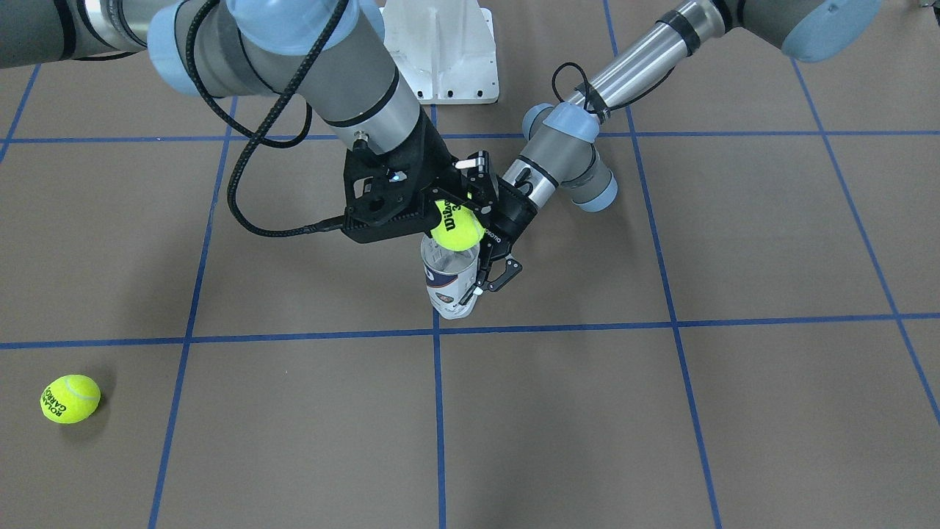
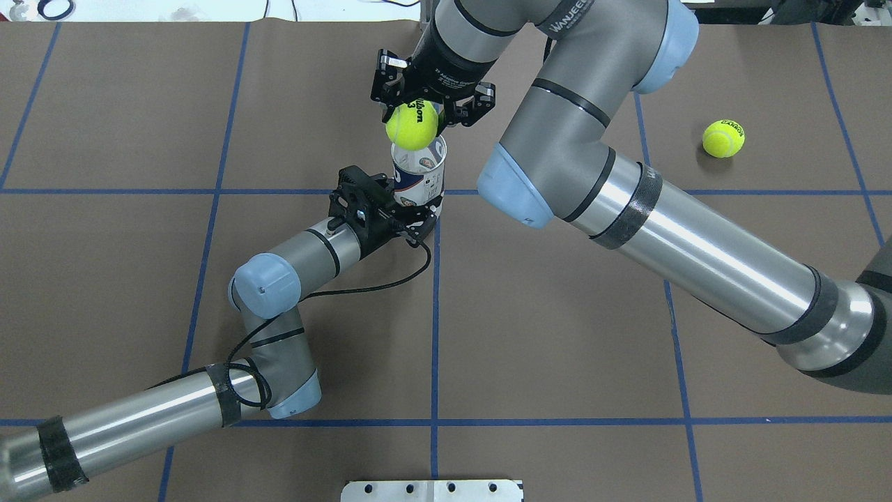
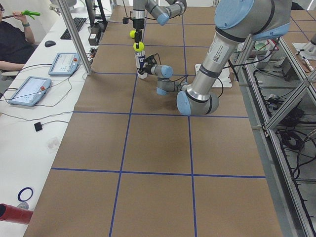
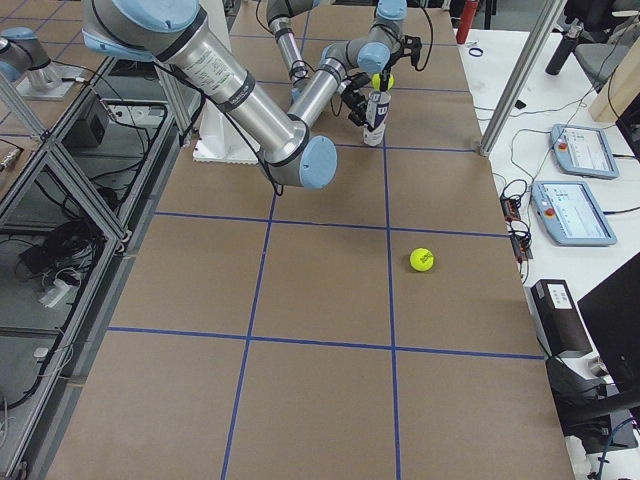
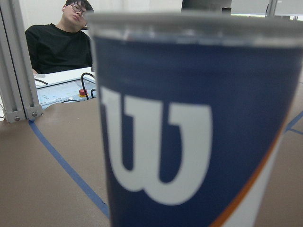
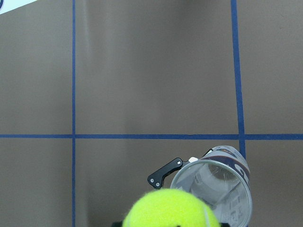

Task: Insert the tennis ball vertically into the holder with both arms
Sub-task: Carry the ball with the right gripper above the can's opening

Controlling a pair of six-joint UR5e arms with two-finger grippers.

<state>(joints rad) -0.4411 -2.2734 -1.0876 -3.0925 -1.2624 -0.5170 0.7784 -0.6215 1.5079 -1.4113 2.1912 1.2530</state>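
The holder [image 2: 420, 183], a clear can with a navy band and white W, stands upright on the brown table. My left gripper [image 2: 416, 211] is shut on the holder's lower part; the can fills the left wrist view [image 5: 189, 132]. My right gripper [image 2: 417, 110] is shut on a yellow Wilson tennis ball [image 2: 412, 126] and holds it just above the can's open mouth, slightly off-centre. In the right wrist view the ball [image 6: 170, 212] is at the bottom edge, beside the open rim [image 6: 215, 163]. From the front, the ball [image 1: 457, 225] overlaps the can's top [image 1: 448, 283].
A second tennis ball [image 2: 723, 138] lies on the table far to my right, also in the front view [image 1: 70, 398]. The white pedestal base [image 1: 440, 51] stands near my base. Blue tape lines grid the table. An operator [image 5: 61, 38] sits beyond the table's left end.
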